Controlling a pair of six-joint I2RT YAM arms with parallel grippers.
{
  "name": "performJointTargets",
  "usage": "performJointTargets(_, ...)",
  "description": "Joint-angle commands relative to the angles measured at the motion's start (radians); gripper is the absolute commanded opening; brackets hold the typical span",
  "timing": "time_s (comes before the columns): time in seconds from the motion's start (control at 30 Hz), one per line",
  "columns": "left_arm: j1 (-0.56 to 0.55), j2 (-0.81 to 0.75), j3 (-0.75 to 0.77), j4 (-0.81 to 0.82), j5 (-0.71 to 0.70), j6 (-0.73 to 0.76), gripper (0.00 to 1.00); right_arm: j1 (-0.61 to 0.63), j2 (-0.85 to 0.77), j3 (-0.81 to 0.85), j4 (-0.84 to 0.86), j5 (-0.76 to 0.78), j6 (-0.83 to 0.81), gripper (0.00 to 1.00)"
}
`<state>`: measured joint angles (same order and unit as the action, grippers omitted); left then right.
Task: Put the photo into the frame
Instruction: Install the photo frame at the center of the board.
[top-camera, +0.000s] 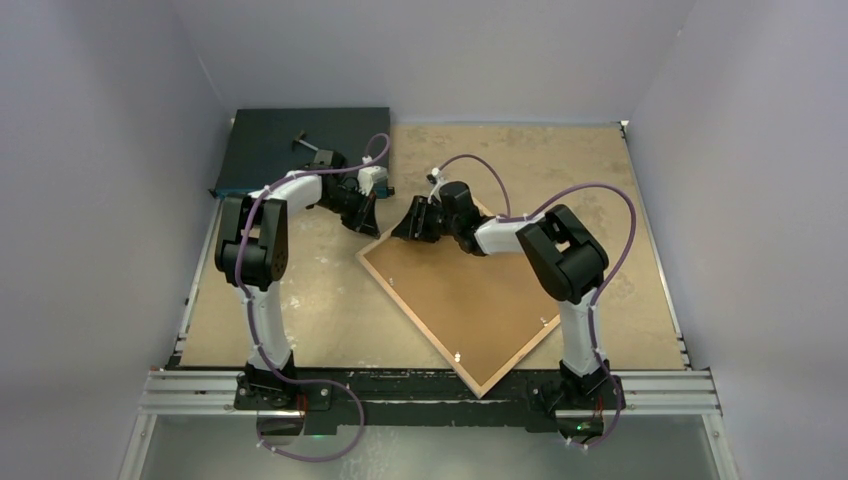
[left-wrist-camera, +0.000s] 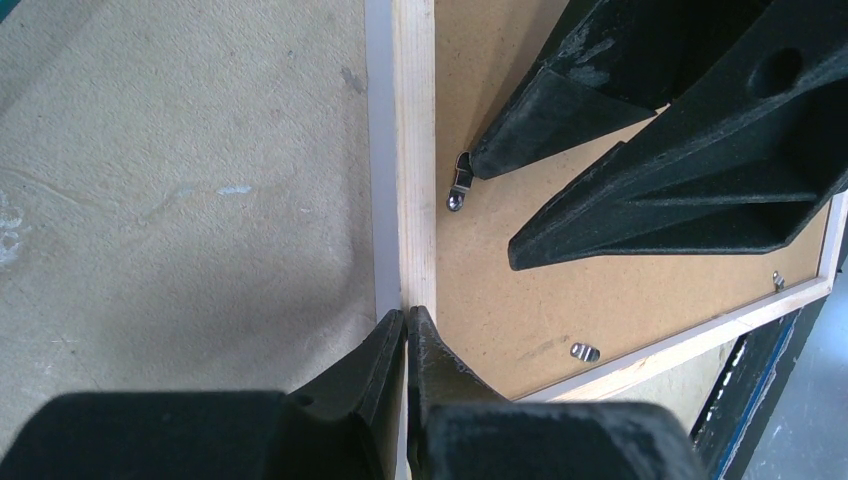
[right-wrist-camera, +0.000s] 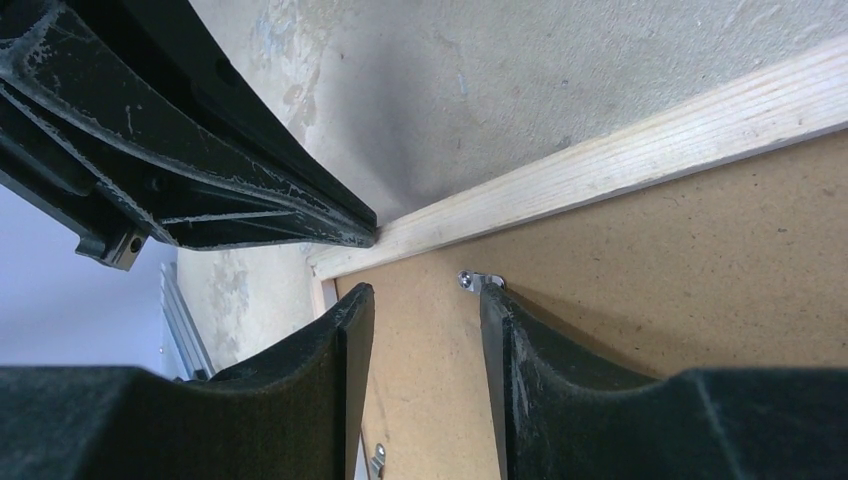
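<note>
The frame (top-camera: 415, 322) lies face down as a diamond in the middle of the table, its light wood back up. A brown backing board (top-camera: 470, 300) sits inside it. The photo is not in view. My left gripper (top-camera: 362, 222) is shut, its tips (left-wrist-camera: 405, 315) resting on the frame's wood rim (left-wrist-camera: 415, 150) near the far left corner. My right gripper (top-camera: 405, 228) is open over the board by that same corner (right-wrist-camera: 425, 300). One of its fingertips (right-wrist-camera: 492, 300) touches a small metal clip (right-wrist-camera: 478, 281), which also shows in the left wrist view (left-wrist-camera: 460, 180).
A dark mat (top-camera: 300, 150) lies at the back left, just behind the left gripper. More metal clips (left-wrist-camera: 585, 351) sit along the frame's rim. An aluminium rail (top-camera: 430, 392) runs along the near edge. Grey walls close in the left, right and back sides.
</note>
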<state>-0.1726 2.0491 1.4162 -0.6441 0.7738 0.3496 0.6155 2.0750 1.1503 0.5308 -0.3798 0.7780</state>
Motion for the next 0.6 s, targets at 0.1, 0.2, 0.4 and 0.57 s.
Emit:
performJointTargets(0.1, -0.01, -0.023, -0.022, -0.014, -0.002, 0.017, 0.03, 0.007, 0.032, 0.017, 0.021, 0.041, 0.032, 0.45)
performJointTargets(0.2, -0.01, -0.021, -0.024, -0.015, 0.001, 0.02, 0.03, 0.01, 0.043, 0.019, 0.039, 0.038, 0.05, 0.44)
performJointTargets(0.4, -0.01, -0.021, -0.027, -0.02, 0.002, 0.027, 0.03, 0.013, 0.065, 0.036, 0.055, 0.033, 0.071, 0.43)
performJointTargets(0.57, -0.011, -0.024, -0.025, -0.027, 0.002, 0.033, 0.03, 0.013, 0.062, 0.023, 0.071, 0.032, 0.073, 0.43)
